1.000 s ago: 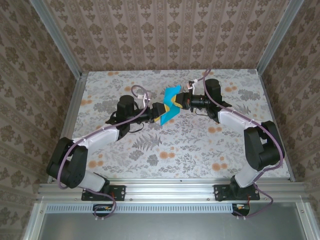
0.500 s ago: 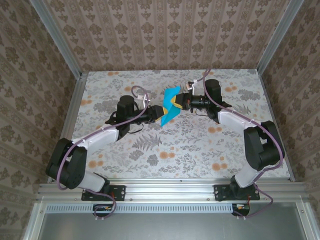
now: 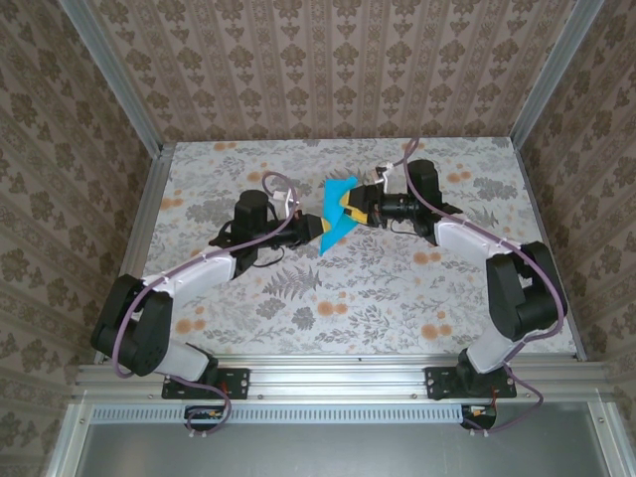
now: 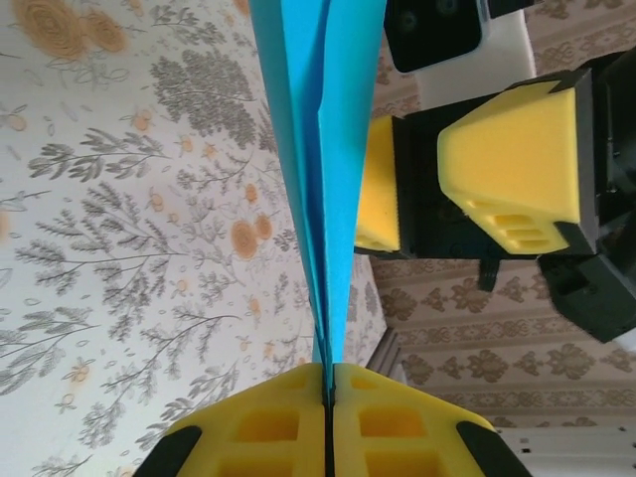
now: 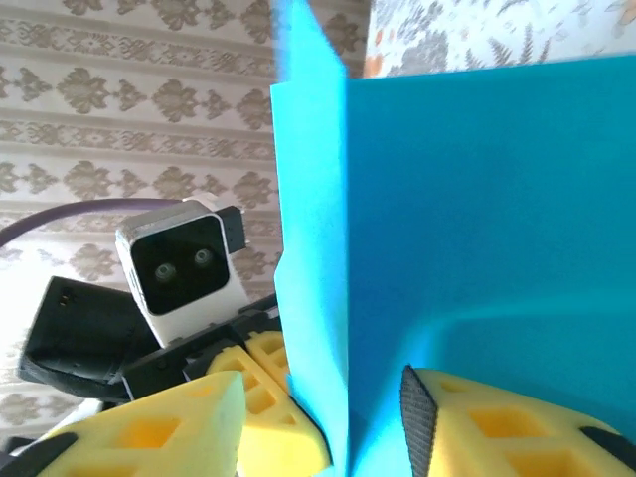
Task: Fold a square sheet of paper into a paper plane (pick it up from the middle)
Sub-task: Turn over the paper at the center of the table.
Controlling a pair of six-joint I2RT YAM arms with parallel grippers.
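Square sheet of paper [image 3: 338, 203]: creased, edge-on, upright, held over middle of floral table [image 3: 397, 288]. Left gripper [image 4: 328, 376]: pads pressed together on paper's lower edge. Right gripper [image 5: 323, 412]: jaws apart, straddling fold from opposite side.

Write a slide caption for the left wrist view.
Left gripper shut on the folded teal paper, seen edge-on; right gripper open beside it.

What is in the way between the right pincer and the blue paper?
Nothing visible is. The right pincer is open right at the blue paper, with no other thing between them. The left pincer is shut on the paper.
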